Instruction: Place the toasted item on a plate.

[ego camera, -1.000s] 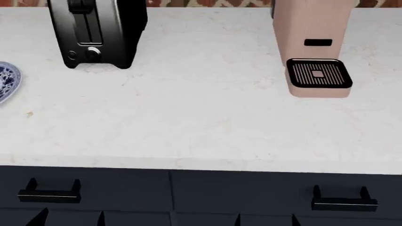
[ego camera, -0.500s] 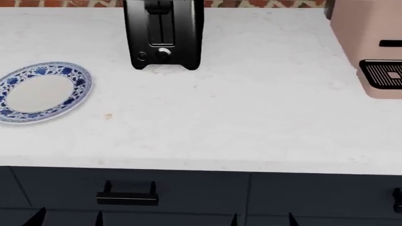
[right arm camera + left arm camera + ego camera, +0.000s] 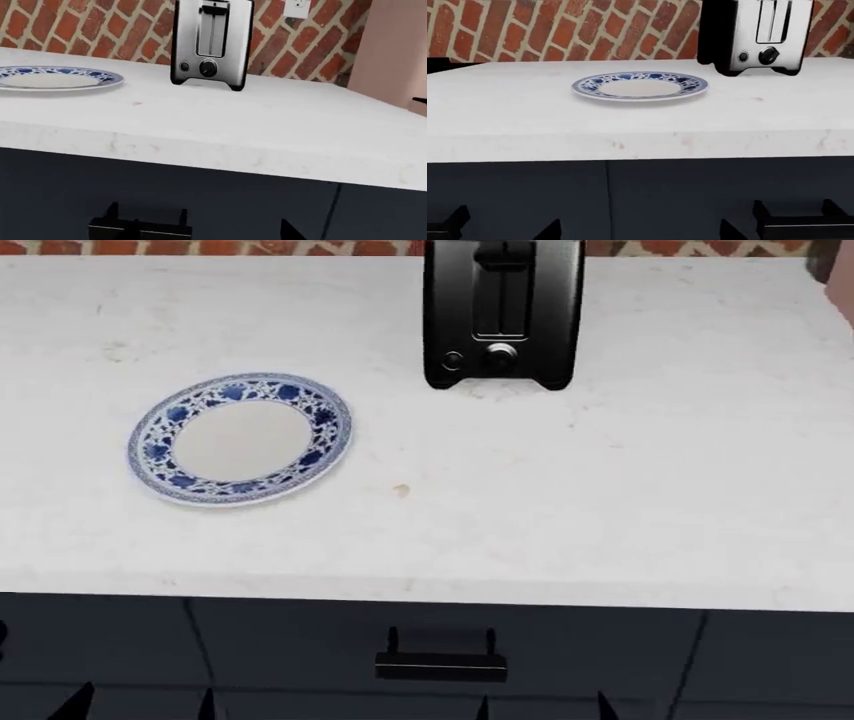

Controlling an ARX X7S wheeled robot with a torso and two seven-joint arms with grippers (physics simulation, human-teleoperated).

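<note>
Plate [image 3: 240,439] sits flat on the white surface [image 3: 561,510] at the left in head view, centre bare, nothing on it; also seen in left wrist view [image 3: 639,85] and at the edge of right wrist view [image 3: 57,78]. Small brownish speck [image 3: 400,490] on the surface just right of the plate. Toaster [image 3: 503,312] stands upright further right, near the brick wall [image 3: 560,30], well apart from the plate, lever and knob facing the robot. Toast: not visible in any view, can't tell if it's in the slot. Dark drawer fronts with a black handle [image 3: 441,658] below the surface edge. Both arms' fingertips are just in frame, spread apart, so both look open and empty.
</note>
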